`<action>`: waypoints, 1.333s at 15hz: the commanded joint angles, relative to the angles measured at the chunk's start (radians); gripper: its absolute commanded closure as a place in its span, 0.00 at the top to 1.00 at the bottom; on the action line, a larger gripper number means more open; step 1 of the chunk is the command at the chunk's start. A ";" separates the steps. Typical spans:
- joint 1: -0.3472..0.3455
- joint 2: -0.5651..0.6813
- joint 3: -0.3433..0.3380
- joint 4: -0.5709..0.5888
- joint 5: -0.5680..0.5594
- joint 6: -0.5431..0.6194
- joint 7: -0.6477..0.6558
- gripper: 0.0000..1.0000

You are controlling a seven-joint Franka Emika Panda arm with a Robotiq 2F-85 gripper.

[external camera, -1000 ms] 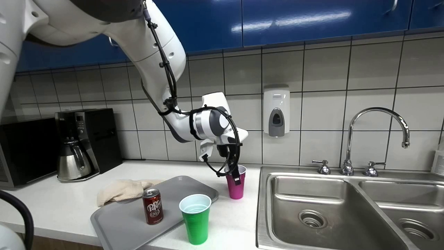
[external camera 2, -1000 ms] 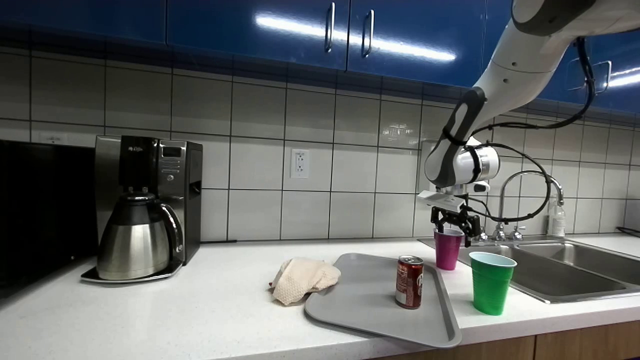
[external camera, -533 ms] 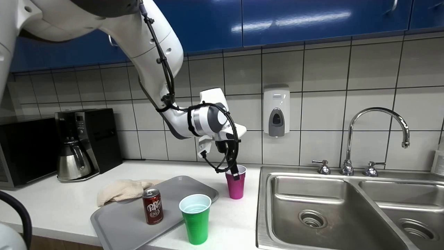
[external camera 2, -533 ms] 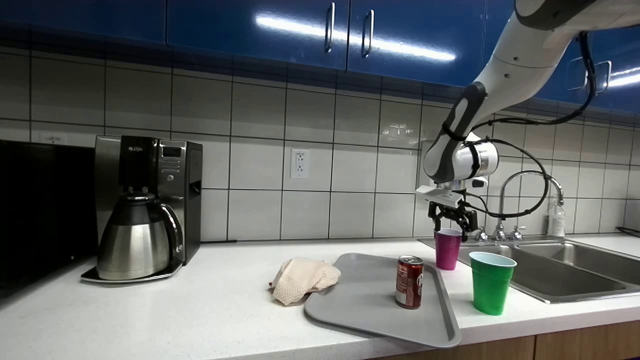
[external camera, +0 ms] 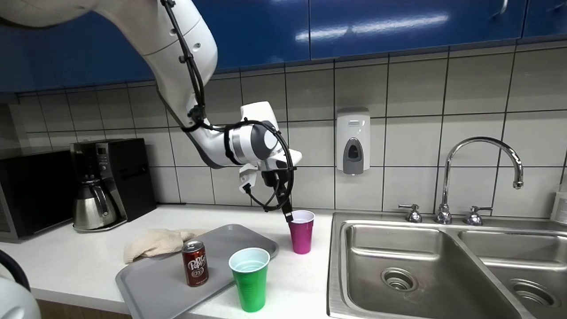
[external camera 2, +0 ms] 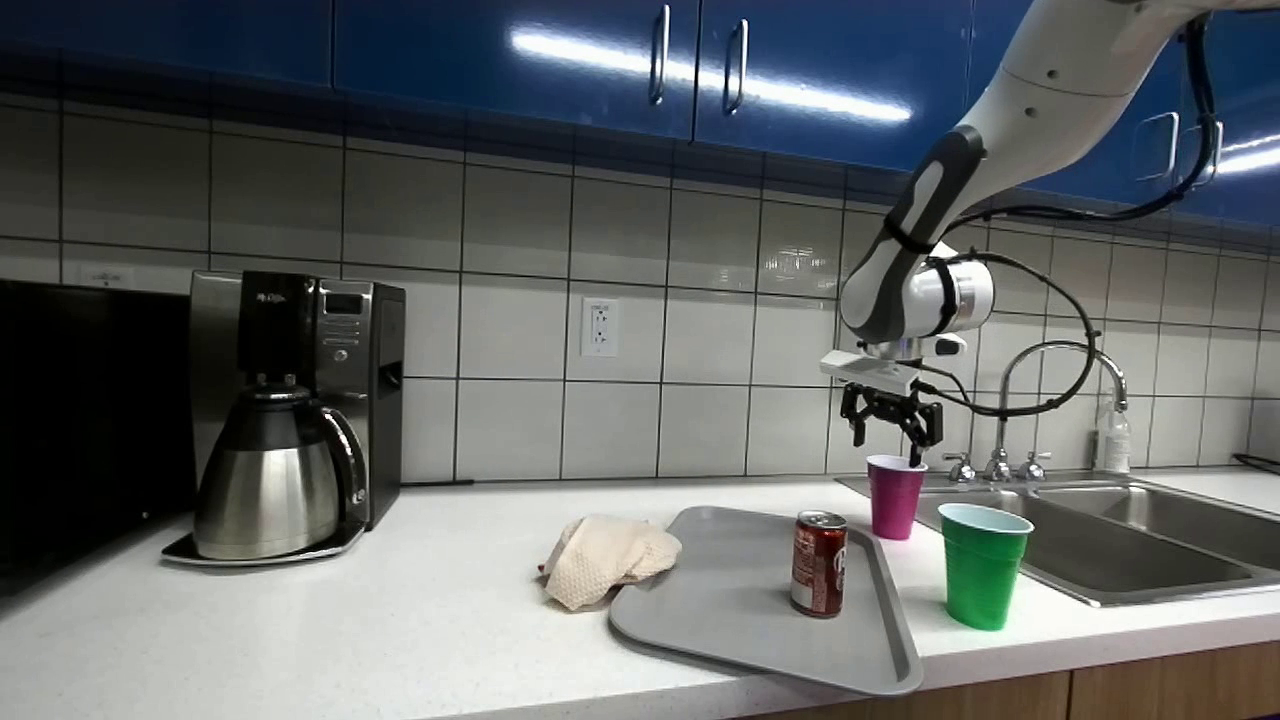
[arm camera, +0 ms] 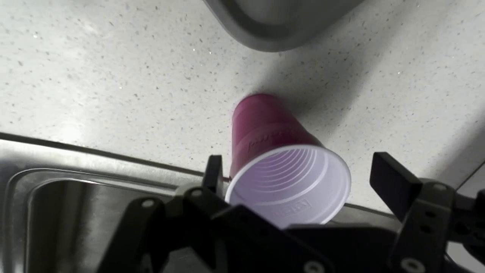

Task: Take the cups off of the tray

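Hangs by the top of the pink cup (external camera 2: 895, 505) with gripper (arm camera: 296, 165) fingers (arm camera: 394, 182) wide apart. Has this cup and the green cup (external camera 2: 983, 570) standing beside the tray (external camera 2: 720, 605).

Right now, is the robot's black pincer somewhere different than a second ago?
Yes. In an exterior view, the pincer has gone up and to the picture's left, a bit closer to the wall outlet.
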 commanded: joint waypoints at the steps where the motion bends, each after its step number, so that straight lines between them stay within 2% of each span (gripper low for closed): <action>1: 0.006 -0.124 0.022 -0.100 -0.028 -0.021 -0.028 1.00; 9: -0.010 -0.344 0.095 -0.273 -0.100 -0.050 -0.039 1.00; 13: -0.031 -0.463 0.149 -0.355 -0.094 -0.091 -0.081 1.00; 14: -0.043 -0.369 0.157 -0.294 -0.076 -0.050 -0.050 1.00; 17: -0.051 -0.430 0.177 -0.335 -0.069 -0.068 -0.067 1.00; 20: -0.055 -0.436 0.178 -0.343 -0.068 -0.068 -0.074 1.00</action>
